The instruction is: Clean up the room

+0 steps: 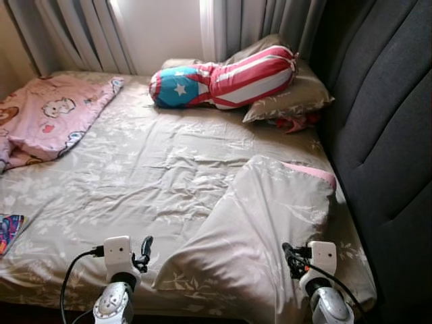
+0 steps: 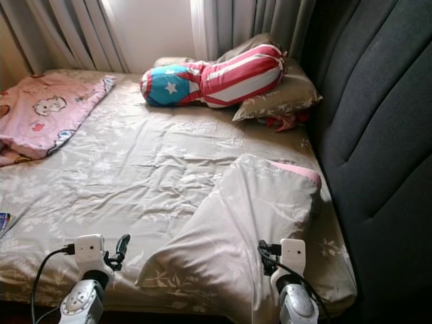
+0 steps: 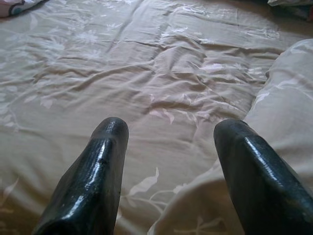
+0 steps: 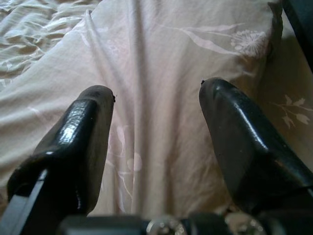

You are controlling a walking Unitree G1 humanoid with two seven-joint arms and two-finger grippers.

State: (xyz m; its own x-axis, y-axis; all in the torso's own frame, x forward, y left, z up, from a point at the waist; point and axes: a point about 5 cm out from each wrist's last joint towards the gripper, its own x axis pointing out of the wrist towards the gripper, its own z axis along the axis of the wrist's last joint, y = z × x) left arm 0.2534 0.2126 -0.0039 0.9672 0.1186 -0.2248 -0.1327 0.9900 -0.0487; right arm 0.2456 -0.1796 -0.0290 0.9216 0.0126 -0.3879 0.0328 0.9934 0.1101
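A beige floral pillow (image 1: 256,229) lies askew at the near right of the bed (image 1: 135,169), a pink edge showing at its far corner. My left gripper (image 1: 143,251) hovers open just off the pillow's near left corner (image 3: 195,205). My right gripper (image 1: 289,255) is open over the pillow's near right part (image 4: 156,127), nothing between its fingers (image 4: 88,127). At the head of the bed a red, white and blue star-and-stripe bolster (image 1: 223,82) rests on another beige pillow (image 1: 290,98). A pink cartoon blanket (image 1: 50,115) lies crumpled at the far left.
A dark padded headboard (image 1: 385,135) runs along the right side. Grey curtains (image 1: 81,34) hang behind the bed. A red item (image 1: 291,123) peeks from under the far pillow. A colourful flat object (image 1: 8,231) lies at the left edge of the bed.
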